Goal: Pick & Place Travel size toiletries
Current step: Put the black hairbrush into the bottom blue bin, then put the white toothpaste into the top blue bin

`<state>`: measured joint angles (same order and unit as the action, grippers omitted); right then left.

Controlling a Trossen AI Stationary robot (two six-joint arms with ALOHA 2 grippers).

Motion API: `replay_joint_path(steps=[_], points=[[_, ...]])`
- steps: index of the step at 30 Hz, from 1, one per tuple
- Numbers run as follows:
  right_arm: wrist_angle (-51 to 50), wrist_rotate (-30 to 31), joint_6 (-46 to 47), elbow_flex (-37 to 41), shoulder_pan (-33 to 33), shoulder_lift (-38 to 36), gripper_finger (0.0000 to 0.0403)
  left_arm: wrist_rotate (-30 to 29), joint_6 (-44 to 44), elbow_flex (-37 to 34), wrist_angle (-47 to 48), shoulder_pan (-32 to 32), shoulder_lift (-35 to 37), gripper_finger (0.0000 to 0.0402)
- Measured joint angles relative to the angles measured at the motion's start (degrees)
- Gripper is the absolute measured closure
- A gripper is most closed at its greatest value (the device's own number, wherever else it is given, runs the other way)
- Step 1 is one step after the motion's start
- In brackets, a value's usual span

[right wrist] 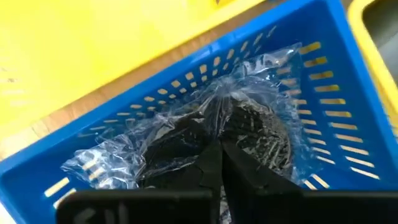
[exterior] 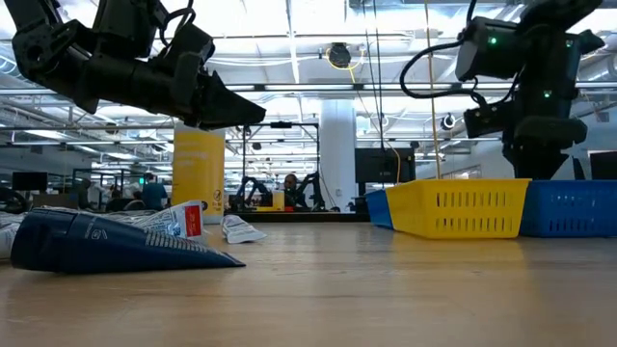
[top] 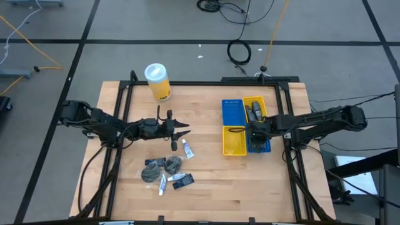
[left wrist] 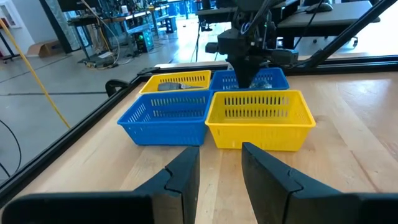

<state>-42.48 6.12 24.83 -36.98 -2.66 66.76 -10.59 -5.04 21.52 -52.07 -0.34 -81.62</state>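
A wooden table (top: 212,181) with a black frame fills the overhead view, with two dark robot arms reaching in from either side. Near its right side sits a four-compartment tray (top: 232,140) of blue and yellow mesh baskets. Near the far edge on the left stands a yellow canister (top: 159,82) with a white lid. The left gripper (top: 186,130) hangs above the table left of centre, raised clear of the wood in the low view, its fingers (left wrist: 186,177) parted with nothing between them and pointing towards the tray. The right gripper (top: 253,132) is lowered into the near blue compartment (right wrist: 323,124) of the tray; its fingers (right wrist: 214,165) are pressed together on a grey round pouch in clear crinkled wrap (right wrist: 258,134) lying inside that compartment. Two further grey items lie in the far yellow compartment. The remaining travel size toiletries lie loose on the wood just nearer than the left gripper: a thin white tube (top: 187,149) closest to it, two grey round pouches (top: 172,165) side by side, two small dark packets, and two more white tubes, one of them nearest the front edge. In the low view one dark blue packet (exterior: 106,243) lies flat in the foreground.
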Motion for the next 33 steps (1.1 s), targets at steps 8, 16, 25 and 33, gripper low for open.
replay_joint_path(steps=[8,16,25,33], points=[[-6.04,4.60,2.90,-4.03,0.21,-3.32,0.0402,0.00,-0.03,0.00,-0.03,0.00,0.00,0.0282],[18.09,18.04,-5.92,-1.09,2.51,-5.27,0.0402,0.00,-0.20,0.00,-0.02,0.00,0.00,0.0282],[94.14,-10.77,-29.68,17.91,4.12,2.17,0.0387,0.64,-1.03,0.00,3.93,-0.34,0.02,0.0282],[103.41,-11.79,-29.83,18.78,6.85,12.23,0.0345,-2.51,-0.85,9.19,38.79,-1.55,3.98,0.0282]])
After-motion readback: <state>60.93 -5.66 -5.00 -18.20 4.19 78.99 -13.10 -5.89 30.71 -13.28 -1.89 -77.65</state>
